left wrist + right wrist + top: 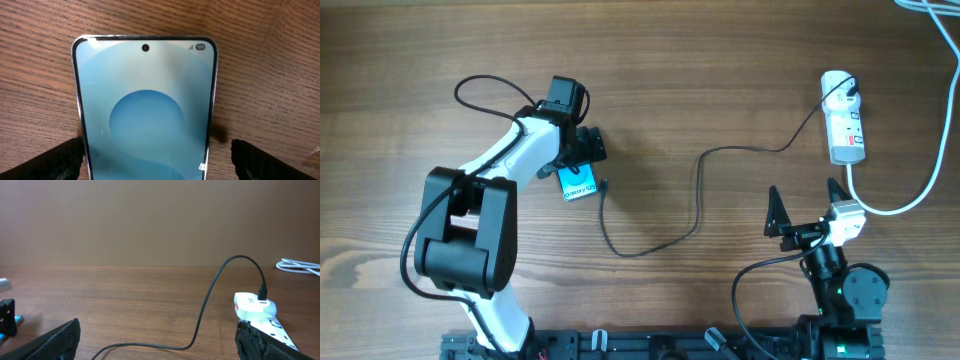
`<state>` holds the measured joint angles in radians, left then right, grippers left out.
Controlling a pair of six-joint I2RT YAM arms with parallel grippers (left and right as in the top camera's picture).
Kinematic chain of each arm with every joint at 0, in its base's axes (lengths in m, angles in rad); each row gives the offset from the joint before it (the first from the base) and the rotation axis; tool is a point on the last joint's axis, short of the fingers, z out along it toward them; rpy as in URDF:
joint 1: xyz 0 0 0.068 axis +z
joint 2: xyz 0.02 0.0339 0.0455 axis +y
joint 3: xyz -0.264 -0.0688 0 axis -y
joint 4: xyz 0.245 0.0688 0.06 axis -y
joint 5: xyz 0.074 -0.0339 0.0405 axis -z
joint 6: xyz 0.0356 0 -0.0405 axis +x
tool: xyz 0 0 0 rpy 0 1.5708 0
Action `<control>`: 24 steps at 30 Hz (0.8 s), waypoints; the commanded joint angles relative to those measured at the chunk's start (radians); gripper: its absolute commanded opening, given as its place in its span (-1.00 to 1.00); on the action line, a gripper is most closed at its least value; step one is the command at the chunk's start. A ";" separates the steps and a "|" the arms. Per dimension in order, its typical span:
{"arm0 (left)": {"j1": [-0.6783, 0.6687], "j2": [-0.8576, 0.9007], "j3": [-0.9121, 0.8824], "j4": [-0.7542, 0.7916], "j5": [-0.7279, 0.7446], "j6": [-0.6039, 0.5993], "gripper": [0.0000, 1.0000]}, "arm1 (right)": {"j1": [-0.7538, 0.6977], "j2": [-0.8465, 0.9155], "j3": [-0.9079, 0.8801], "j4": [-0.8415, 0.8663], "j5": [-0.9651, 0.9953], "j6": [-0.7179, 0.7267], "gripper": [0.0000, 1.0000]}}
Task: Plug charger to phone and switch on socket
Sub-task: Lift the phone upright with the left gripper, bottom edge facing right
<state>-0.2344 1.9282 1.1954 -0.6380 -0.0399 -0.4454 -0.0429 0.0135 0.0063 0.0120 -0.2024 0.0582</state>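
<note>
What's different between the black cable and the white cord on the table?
The black cable is thin; the white cord is thicker. The black cable winds toward the phone; the white cord runs off the picture's edge. Both join the power strip.

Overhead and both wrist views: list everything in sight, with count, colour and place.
table: one, brown wood, under everything.
phone: one, teal screen, lying flat left of centre.
charger: one, thin black cable, running from the socket to beside the phone.
socket: one, white, upper right.
thick cord: one, white, right edge, leading from the socket.
left arm: one, white and black, reaching over the phone.
left fingers: two, black, open, either side of the phone.
right arm: one, black, lower right.
right fingers: two, black, open, holding nothing.
</note>
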 commanded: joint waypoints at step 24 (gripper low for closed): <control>0.003 0.037 0.000 -0.081 0.006 0.019 0.72 | 0.000 -0.011 -0.001 0.004 -0.012 -0.003 0.98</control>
<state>-0.2344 1.9316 1.1984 -0.7029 -0.0551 -0.4232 -0.0429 0.0135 0.0063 0.0120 -0.2024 0.0582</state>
